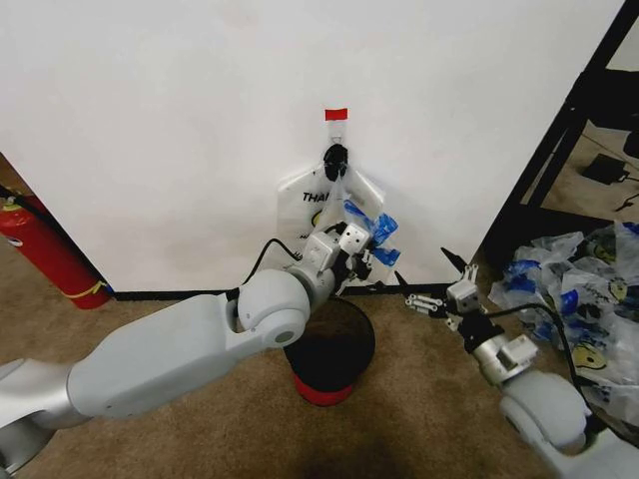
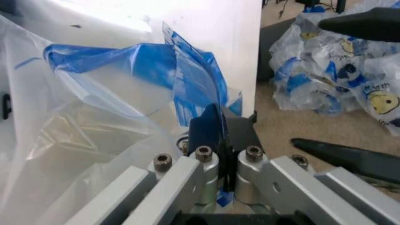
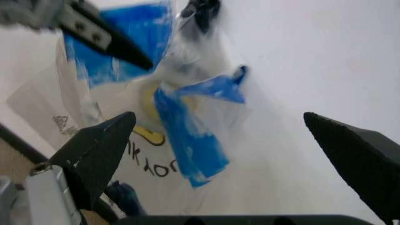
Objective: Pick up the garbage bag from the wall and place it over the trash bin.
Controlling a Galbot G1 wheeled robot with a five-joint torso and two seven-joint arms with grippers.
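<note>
A: Nearest first. What's at the bottom of the head view?
B: Left arm crosses from lower left toward centre. Below its forearm, the trash bin (image 1: 329,354): round, dark, red base, on the carpet at lower centre. Inside looks dark; can't tell if anything is in it.
A: Left gripper?
B: Left gripper (image 1: 361,249) is just above and behind the bin, at the bag. In the left wrist view its jaws are pinched together on a blue-trimmed fold of the garbage bag (image 2: 187,89).
A: Right side?
B: Right gripper (image 1: 424,279) sits right of centre, low, near the baseboard. Jaws wide apart, nothing between them. In the right wrist view the bag's blue trim and black print sit beyond the fingertips.
A: And the bag itself?
B: The garbage bag (image 1: 319,205) hangs at centre on the wall (image 1: 170,130), top caught on the hook (image 1: 335,155) under a strip of red tape (image 1: 336,114).
A: Anything else?
B: Red fire extinguisher (image 1: 50,249) at the left edge. Pile of identical bags (image 1: 569,289) on the floor at the right edge.
</note>
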